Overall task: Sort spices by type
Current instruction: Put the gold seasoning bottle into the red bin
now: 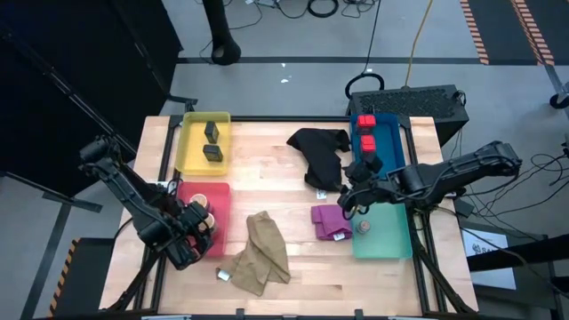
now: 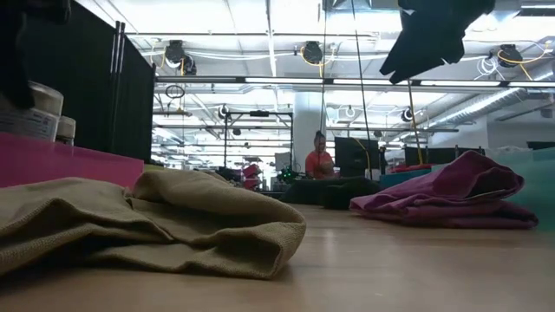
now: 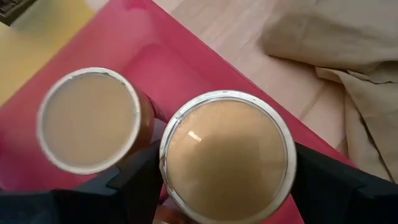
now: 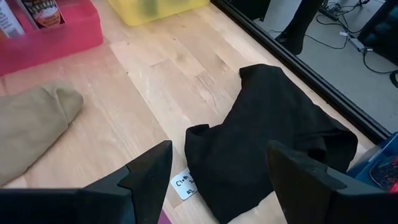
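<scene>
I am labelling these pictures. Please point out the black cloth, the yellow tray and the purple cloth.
black cloth point(image 1: 322, 156): high view, middle of the cloth.
yellow tray point(image 1: 189, 151): high view, bare floor by its left wall.
purple cloth point(image 1: 330, 220): high view, middle of the folds.

Two blocks point(image 1: 212, 140) in far-left tray point(image 1: 187, 151); cylinders point(image 1: 203, 212) in tray point(image 1: 220, 197) nearer; cloths point(image 1: 262, 252) between side trays.

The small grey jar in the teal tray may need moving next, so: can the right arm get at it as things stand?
Probably yes. The right gripper is open and empty, near the grey jar in the teal tray, with nothing over the jar.
</scene>
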Controlling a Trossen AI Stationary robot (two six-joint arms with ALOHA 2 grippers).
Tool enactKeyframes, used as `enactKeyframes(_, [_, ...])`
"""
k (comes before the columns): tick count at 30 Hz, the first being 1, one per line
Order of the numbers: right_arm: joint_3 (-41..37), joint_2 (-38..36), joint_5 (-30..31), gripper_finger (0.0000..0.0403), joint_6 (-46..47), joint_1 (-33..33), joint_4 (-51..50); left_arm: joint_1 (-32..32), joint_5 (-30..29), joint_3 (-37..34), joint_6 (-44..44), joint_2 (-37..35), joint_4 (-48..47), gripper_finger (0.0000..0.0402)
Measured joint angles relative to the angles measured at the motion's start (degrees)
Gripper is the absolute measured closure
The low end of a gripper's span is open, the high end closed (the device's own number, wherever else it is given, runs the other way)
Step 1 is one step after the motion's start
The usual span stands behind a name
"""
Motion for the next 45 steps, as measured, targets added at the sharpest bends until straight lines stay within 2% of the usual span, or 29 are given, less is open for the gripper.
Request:
enactKeyframes(8, [0.0, 1.9, 0.0, 0.0161, -0.3, -0.1, 0.0, 0.0, 0.3, -2.3, -1.0, 0.0, 1.0, 0.0109])
enactKeyframes(22, [0.0, 2.1, 0.0, 0.0161, -0.4, -0.1, 0.0, 0.0, 1.1, -2.3, -1.5, 0.0, 0.7, 0.0108])
enactKeyframes(30, [0.0, 2.1, 0.0, 0.0161, -0.4, -0.1, 0.0, 0.0, 1.2, -2.3, -2.7, 0.0, 0.8, 0.0082])
enactKeyframes(45, [0.0, 2.1, 0.1, 0.0161, -0.4, -0.1, 0.0, 0.0, 1.1, -2.3, -2.4, 0.0, 0.6, 0.0077])
